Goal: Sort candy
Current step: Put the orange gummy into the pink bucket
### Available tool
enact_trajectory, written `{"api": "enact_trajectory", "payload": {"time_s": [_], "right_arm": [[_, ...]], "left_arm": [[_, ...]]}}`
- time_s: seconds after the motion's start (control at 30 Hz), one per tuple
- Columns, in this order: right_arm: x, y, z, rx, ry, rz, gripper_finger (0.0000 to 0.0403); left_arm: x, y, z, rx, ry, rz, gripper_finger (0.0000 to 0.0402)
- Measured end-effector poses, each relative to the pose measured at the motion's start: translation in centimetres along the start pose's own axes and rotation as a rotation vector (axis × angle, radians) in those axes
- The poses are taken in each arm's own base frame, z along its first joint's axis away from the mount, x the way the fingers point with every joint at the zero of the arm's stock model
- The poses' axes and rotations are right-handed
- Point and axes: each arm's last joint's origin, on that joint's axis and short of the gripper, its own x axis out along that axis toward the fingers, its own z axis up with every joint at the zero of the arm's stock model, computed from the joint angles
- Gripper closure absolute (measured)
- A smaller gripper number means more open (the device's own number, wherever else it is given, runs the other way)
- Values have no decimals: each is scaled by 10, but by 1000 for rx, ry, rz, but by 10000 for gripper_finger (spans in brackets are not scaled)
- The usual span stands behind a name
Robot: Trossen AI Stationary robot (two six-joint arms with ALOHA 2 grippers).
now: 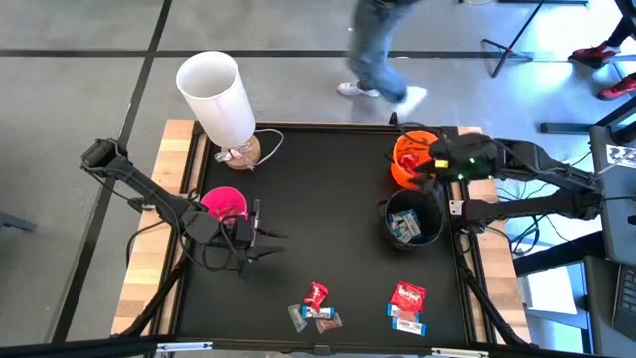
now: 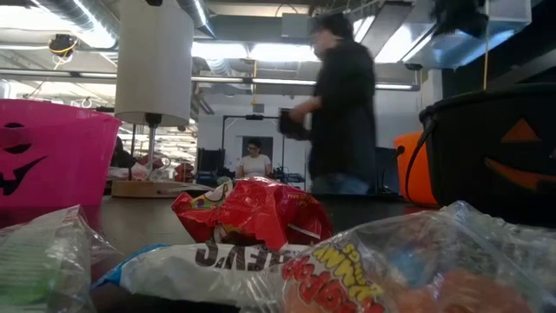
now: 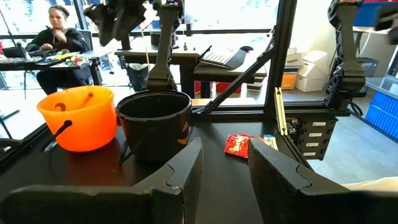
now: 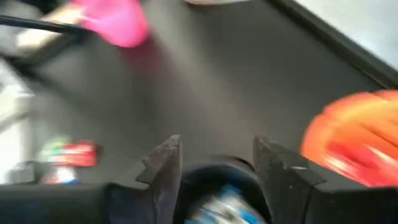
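Several wrapped candies lie near the table's front edge: a red one (image 1: pixel 316 295) with silvery ones (image 1: pixel 316 319) by it, and a red one (image 1: pixel 409 295) with a blue-and-white one (image 1: pixel 407 320). They show close up in the low view (image 2: pixel 252 213). The black bowl (image 1: pixel 412 221) holds blue-and-white candy (image 4: pixel 227 208). The orange bowl (image 1: pixel 409 157) holds red candy (image 4: pixel 354 155). The pink bowl (image 1: pixel 225 204) stands at the left. My left gripper (image 1: pixel 270 245) is open and empty, low beside the pink bowl. My right gripper (image 4: pixel 214 165) is open and empty, above the black bowl near the orange bowl.
A tall white cylinder (image 1: pixel 214 94) stands on a wooden base (image 1: pixel 243 151) at the far left of the black mat. A person (image 1: pixel 383 50) walks past beyond the table's far edge. Bare mat (image 1: pixel 328 189) lies between the bowls.
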Motion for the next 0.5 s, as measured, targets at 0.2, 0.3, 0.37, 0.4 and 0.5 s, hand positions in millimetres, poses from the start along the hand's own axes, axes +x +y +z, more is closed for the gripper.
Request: {"api": "enact_trajectory", "payload": {"time_s": [0.2, 0.3, 0.37, 0.4, 0.5], "right_arm": [[5, 46, 0, -116, -64, 237, 235], [14, 71, -8, -191, -39, 280, 240], [22, 87, -17, -227, 1, 282, 241], [27, 94, -22, -245, 25, 282, 241], [43, 118, -40, -298, 117, 288, 242]], "left_arm": [[0, 0, 0, 0, 5, 0, 283], [0, 0, 0, -1, 5, 0, 283], [0, 0, -1, -1, 5, 0, 283], [0, 0, -1, -3, 5, 0, 283], [0, 0, -1, -19, 6, 1, 283]]}}
